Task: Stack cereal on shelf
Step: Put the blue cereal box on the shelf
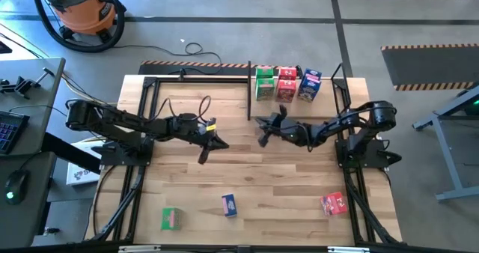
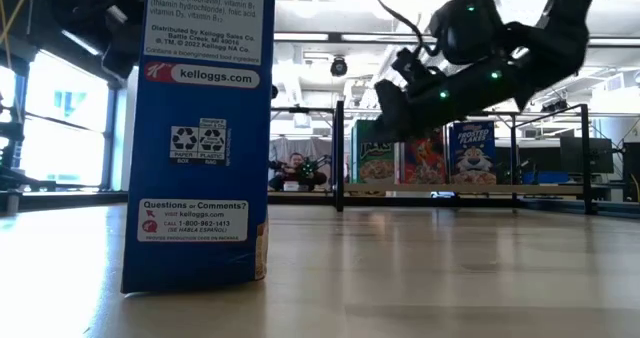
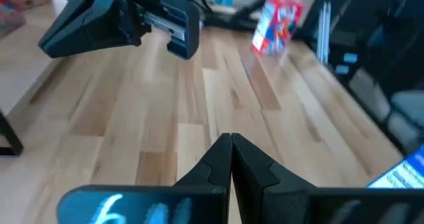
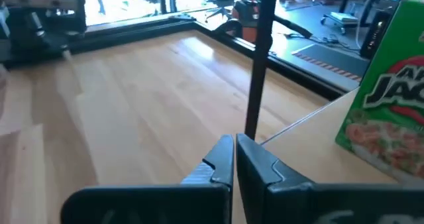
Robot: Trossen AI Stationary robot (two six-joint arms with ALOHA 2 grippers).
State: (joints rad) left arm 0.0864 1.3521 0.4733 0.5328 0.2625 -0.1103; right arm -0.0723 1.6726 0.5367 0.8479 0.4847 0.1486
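Observation:
On the black rod shelf [image 1: 337, 77] at the table's far edge, a green [image 1: 263, 84], a red [image 1: 287, 84] and a blue cereal box [image 1: 310, 84] stand side by side, right of the upright divider post [image 1: 248, 92]. Three more boxes lie on the table near the front edge: green [image 1: 171, 218], blue [image 1: 229, 205] and red [image 1: 334, 203]. My left gripper [image 1: 223, 144] is shut and empty over the table's middle. My right gripper [image 1: 259, 122] is shut and empty just in front of the post, near the shelved green box [image 4: 387, 111].
The arms' black base frames run along the table's left and right sides [image 1: 138, 118]. The two grippers point at each other, about a hand's width apart. Bare wood lies between them and the front boxes. The blue box stands close before the low camera [image 2: 195, 128].

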